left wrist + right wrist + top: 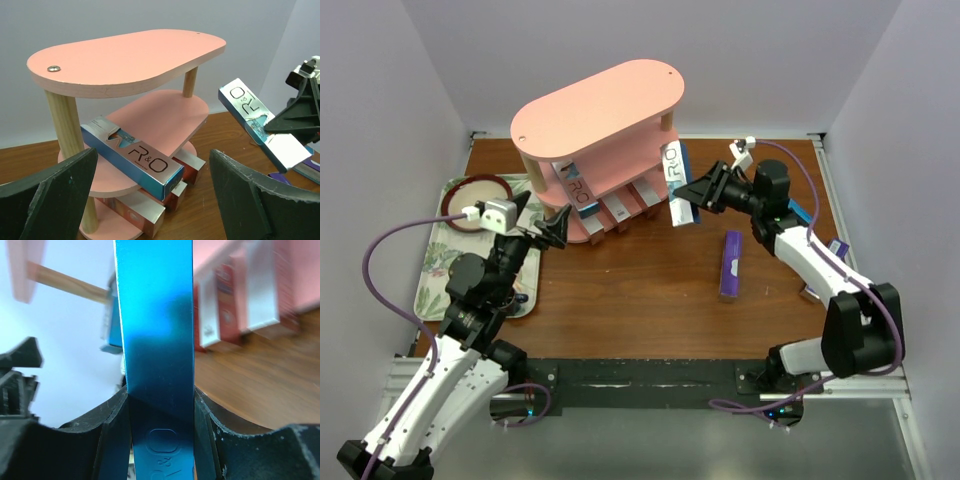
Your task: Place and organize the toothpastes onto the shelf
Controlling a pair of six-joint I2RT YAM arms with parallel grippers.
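Glossy metallic-blue toothpaste box (pixel 157 340), matt pink shelf (pixel 125 55) on bare wooden posts (pixel 62 122).

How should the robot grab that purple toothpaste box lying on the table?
Best around its middle, coming straight down from above. The purple box lies flat on the table, long and slim, with bare wood along both long sides, so its narrow width is free to pinch. Holding it midway should keep it from tipping.
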